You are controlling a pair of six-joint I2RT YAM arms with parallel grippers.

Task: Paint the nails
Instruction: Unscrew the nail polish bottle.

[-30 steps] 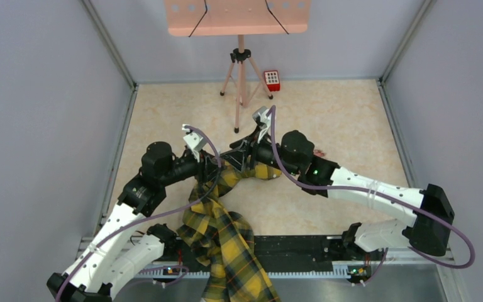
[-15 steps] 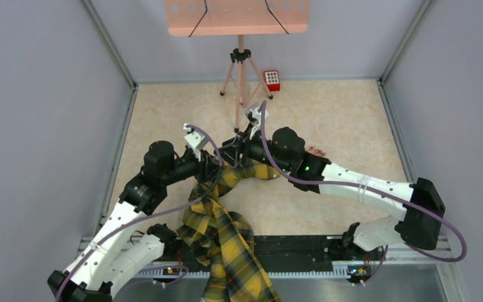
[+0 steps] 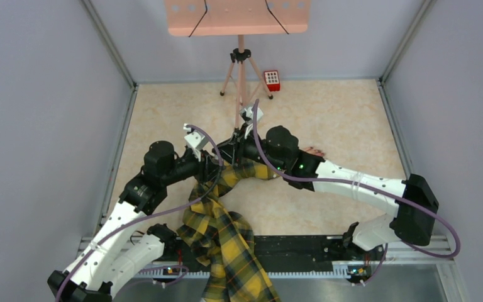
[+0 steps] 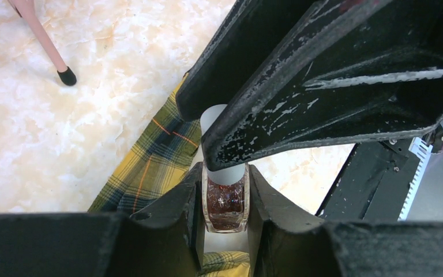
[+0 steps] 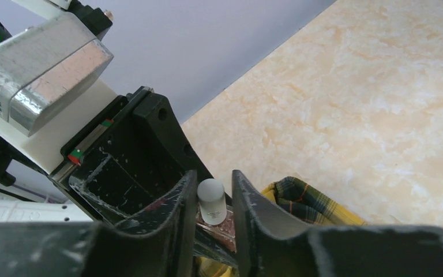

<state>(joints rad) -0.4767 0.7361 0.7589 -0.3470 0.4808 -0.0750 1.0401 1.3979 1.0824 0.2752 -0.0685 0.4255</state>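
My left gripper [image 3: 217, 165] [image 4: 224, 193] is shut on a small glass nail polish bottle [image 4: 225, 203] of dark red glitter polish. My right gripper [image 3: 233, 151] [image 5: 214, 199] comes from the right, and its jaws are closing on the bottle's frosted white cap [image 5: 211, 201]; its black fingers [image 4: 300, 109] cover most of the cap in the left wrist view. The pale mannequin hand [image 3: 316, 151] shows just behind my right forearm. Its nails are too small to make out. Its yellow-black plaid sleeve [image 3: 226, 233] runs from under the grippers to the near edge.
A pink tripod [image 3: 241, 75] with a pink board [image 3: 239, 16] stands at the back centre, and one of its feet [image 4: 66, 75] is near the left gripper. A small red keypad box [image 3: 272, 80] lies by the back wall. Grey walls enclose the table.
My right arm has shifted left. The left arm and the sleeve have stayed in place.
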